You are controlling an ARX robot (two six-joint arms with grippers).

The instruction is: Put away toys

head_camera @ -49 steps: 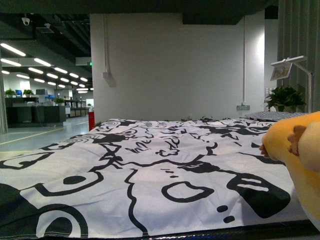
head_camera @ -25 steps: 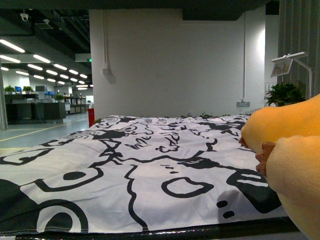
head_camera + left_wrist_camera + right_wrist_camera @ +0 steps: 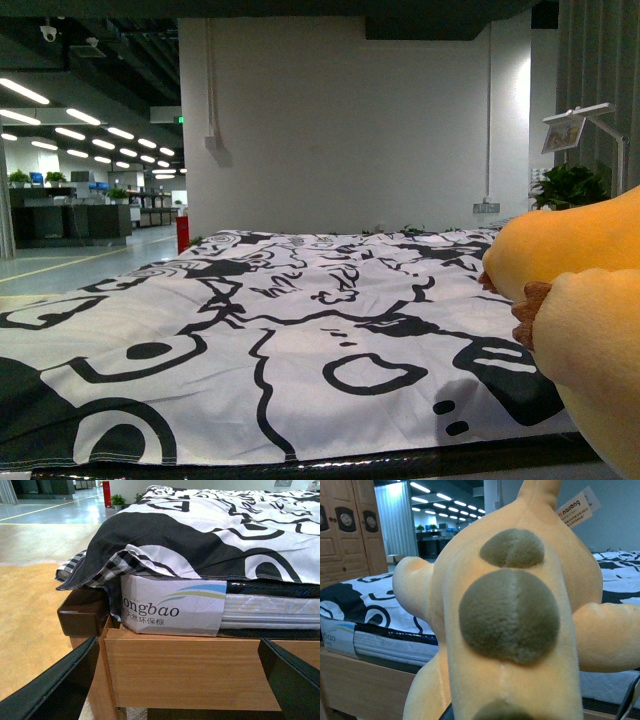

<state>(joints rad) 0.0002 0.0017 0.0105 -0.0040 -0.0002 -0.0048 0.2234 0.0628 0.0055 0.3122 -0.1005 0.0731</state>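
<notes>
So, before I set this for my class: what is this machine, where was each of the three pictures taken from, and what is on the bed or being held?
It is a robot with two arms, each ending in a gripper, and it has three cameras. The front view looks out from its body over a bed with a black-and-white cover. The plush toy bulges in at the right edge. The left wrist view comes from the left arm. There the left gripper is open and empty, facing the bed's wooden frame. The right wrist view is filled by the toy, showing its olive bumps and white hang tag. The right arm seems to be carrying the toy, but the grip itself is hidden.
</notes>
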